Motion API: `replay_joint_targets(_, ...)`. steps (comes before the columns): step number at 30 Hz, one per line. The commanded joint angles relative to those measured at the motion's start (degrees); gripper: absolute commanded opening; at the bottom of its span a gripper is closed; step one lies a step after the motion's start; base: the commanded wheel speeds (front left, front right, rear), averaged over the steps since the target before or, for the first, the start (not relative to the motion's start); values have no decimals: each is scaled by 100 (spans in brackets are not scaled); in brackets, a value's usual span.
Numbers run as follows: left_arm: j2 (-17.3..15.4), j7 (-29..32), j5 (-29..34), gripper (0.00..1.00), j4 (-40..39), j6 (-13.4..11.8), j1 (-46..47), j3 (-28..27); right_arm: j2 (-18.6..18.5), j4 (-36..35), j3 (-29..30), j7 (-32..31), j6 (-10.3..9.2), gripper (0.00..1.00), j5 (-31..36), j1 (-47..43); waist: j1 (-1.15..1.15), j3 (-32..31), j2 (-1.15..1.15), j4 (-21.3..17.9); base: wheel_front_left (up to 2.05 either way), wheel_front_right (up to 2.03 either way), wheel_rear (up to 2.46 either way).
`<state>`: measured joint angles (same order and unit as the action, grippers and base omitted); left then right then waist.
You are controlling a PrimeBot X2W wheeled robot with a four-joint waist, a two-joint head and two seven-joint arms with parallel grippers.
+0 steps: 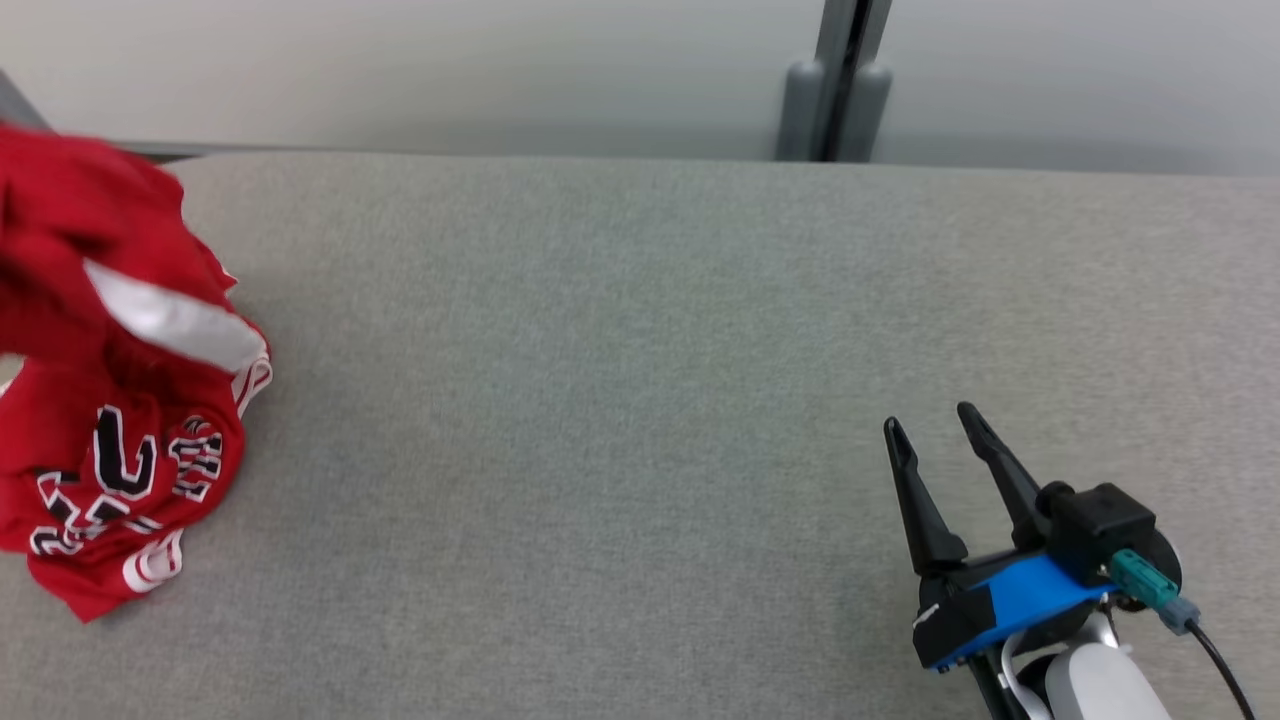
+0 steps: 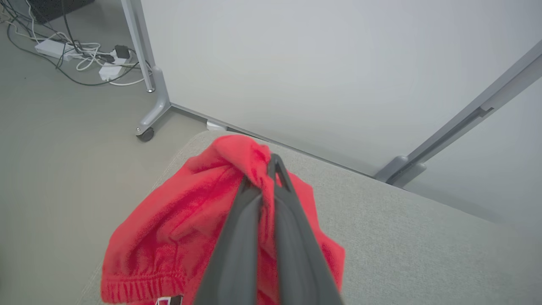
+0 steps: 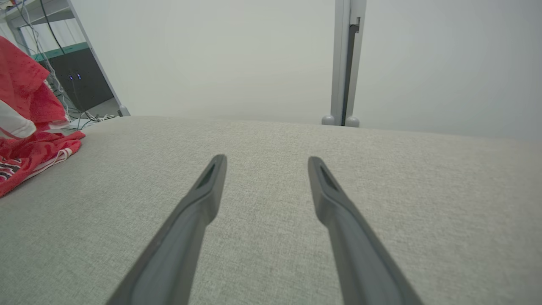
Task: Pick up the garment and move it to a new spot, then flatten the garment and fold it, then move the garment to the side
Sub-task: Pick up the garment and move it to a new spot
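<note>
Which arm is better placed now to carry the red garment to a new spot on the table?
Left. The left gripper has its jaws shut on the red garment; the right gripper is over the table far from it, jaws open.

The garment (image 1: 110, 480) is red, with white trim and black lettering edged in white. It sits bunched at the far left of the grey worktop (image 1: 640, 400), close to the left edge. Its lower part, with the lettering upward, rests crumpled on the surface. Its upper part is lifted into a hanging bundle that shows a white inner patch. In the left wrist view a gathered fold of the garment (image 2: 169, 237) is pinched between the closed fingers (image 2: 237, 237) of the left gripper (image 2: 273, 167), with a ribbed hem hanging below.
</note>
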<state>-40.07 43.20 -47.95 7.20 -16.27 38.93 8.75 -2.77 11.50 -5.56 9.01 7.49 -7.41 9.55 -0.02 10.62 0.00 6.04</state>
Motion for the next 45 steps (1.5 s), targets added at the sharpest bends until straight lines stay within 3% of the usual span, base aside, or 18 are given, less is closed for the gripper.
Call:
replay_joint_targets(1,29,-42,44,0,-152,112,267,76,-21,48,2,53,1,100,-93,-101,2,-345,0,-280,0,0,0)
replay_joint_targets(9,722,-153,52,0,-583,770,1275,781,-21,214,-41,113,1,100,-309,-304,2,-792,0,-613,0,0,0)
replay_joint_targets(15,1517,-366,-35,0,-430,982,1251,1305,-20,112,-40,84,1,100,-325,-262,2,-649,0,-986,0,0,0)
replay_joint_targets(21,2175,-732,-4,0,124,1188,692,1911,-19,80,-60,97,1,100,-344,-141,2,-369,0,-1471,0,0,0)
replay_joint_targets(29,2578,-1418,671,0,1499,1255,-134,2812,-20,126,-57,185,1,100,-401,26,2,-55,0,-1879,0,0,0)
replay_joint_targets(32,2697,-1757,849,100,1870,1253,-253,2955,-19,134,0,207,1,100,-398,55,2,-36,0,-1855,0,0,0)
replay_joint_targets(40,2908,-2670,677,100,1843,1319,-485,2682,-18,119,191,162,1,100,-289,12,2,-235,0,-1494,0,0,0)
replay_joint_targets(45,2619,-3611,639,100,1336,1267,-1097,2298,-17,47,325,85,1,100,-246,-101,2,-436,0,-1242,0,0,0)
